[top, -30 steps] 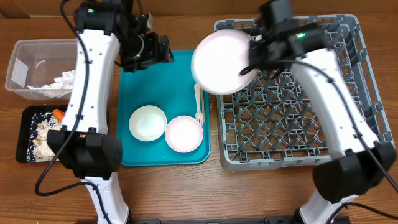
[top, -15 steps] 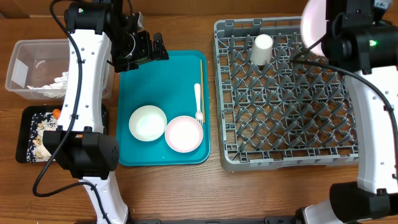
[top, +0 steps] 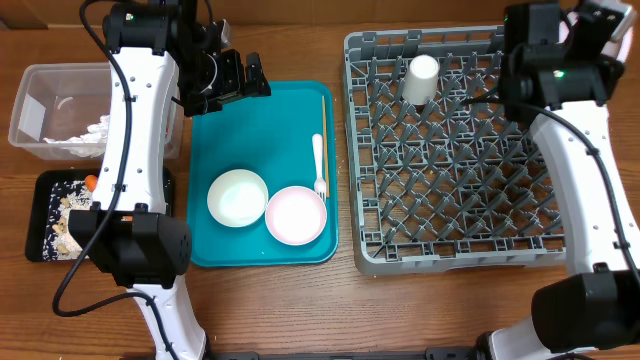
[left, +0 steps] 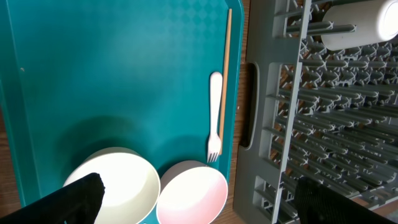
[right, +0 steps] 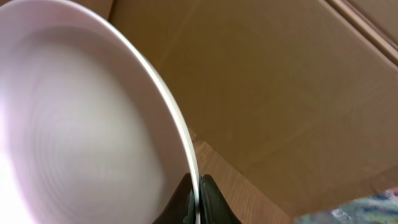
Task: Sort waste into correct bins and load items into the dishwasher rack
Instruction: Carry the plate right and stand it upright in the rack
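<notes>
My right gripper (right: 198,199) is shut on the rim of a pale-pink plate (right: 81,124), held on edge. In the overhead view the plate (top: 603,28) shows at the far right corner of the grey dishwasher rack (top: 450,150), next to the right gripper (top: 575,25). A white cup (top: 420,78) lies in the rack's back row. My left gripper (top: 235,80) is open and empty above the teal tray (top: 260,120). Its fingers (left: 199,199) frame a white bowl (left: 118,183) and a pink bowl (left: 193,193). A white fork (left: 214,115) and a chopstick (left: 226,56) lie beside them.
A clear tub (top: 40,95) at the far left holds a crumpled white napkin (top: 90,135). In front of it a black tray (top: 45,215) holds beige scraps (top: 65,215) and an orange carrot (top: 93,182). The left arm stands between the bins and the teal tray.
My right arm has carried the plate from the rack's left back edge over to its far right corner and turned it on edge. The left gripper shifted slightly left, then held still.
</notes>
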Controlling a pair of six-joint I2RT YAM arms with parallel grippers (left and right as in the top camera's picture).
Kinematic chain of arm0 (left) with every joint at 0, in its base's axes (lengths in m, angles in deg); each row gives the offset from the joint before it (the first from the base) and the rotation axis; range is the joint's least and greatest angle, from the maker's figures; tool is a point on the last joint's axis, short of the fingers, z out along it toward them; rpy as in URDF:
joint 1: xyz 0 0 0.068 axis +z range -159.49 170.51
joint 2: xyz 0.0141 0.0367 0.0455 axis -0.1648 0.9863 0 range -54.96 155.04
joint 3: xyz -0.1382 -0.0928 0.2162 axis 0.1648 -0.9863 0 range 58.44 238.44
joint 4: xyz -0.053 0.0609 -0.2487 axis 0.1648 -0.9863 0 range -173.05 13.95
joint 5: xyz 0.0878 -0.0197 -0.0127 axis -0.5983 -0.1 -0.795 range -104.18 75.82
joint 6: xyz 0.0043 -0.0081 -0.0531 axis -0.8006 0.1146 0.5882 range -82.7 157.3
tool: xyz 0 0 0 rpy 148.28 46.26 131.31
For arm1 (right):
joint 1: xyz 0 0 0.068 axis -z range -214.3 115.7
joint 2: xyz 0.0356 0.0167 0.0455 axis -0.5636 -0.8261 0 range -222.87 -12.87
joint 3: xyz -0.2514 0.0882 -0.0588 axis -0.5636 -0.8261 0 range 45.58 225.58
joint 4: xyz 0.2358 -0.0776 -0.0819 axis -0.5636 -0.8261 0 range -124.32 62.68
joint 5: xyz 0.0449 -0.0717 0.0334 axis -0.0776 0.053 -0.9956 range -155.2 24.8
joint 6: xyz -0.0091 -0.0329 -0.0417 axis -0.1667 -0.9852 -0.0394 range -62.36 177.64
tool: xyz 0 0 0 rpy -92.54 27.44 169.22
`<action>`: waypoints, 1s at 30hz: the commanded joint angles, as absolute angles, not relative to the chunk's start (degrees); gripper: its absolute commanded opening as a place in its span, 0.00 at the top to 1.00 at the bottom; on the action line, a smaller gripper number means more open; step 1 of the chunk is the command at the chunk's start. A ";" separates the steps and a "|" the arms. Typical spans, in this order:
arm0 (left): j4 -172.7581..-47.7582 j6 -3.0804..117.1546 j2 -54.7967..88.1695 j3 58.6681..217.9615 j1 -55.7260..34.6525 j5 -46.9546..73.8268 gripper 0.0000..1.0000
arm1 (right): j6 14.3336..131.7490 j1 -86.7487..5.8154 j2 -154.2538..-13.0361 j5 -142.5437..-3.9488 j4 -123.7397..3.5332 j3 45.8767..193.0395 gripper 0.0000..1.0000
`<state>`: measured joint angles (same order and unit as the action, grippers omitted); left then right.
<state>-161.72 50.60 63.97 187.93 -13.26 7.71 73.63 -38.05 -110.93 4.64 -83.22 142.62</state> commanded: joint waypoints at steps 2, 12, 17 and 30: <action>-161.50 50.12 62.14 189.20 -13.61 7.69 0.00 | 68.93 -38.42 -111.09 3.85 -79.46 137.96 0.96; -161.50 50.12 62.14 189.20 -13.61 7.67 0.00 | 69.15 -40.43 -111.09 0.55 -74.71 130.14 0.96; -161.50 50.14 62.14 189.20 -13.61 7.69 0.00 | 69.15 -41.70 -111.09 -0.89 -73.51 128.08 0.96; -161.50 50.14 62.14 189.20 -13.61 7.69 0.00 | 61.78 -41.70 -111.09 -6.68 -68.57 125.72 0.96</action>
<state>-161.72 50.60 63.97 187.93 -13.26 7.71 66.37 -41.79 -111.22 -2.88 -69.64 125.70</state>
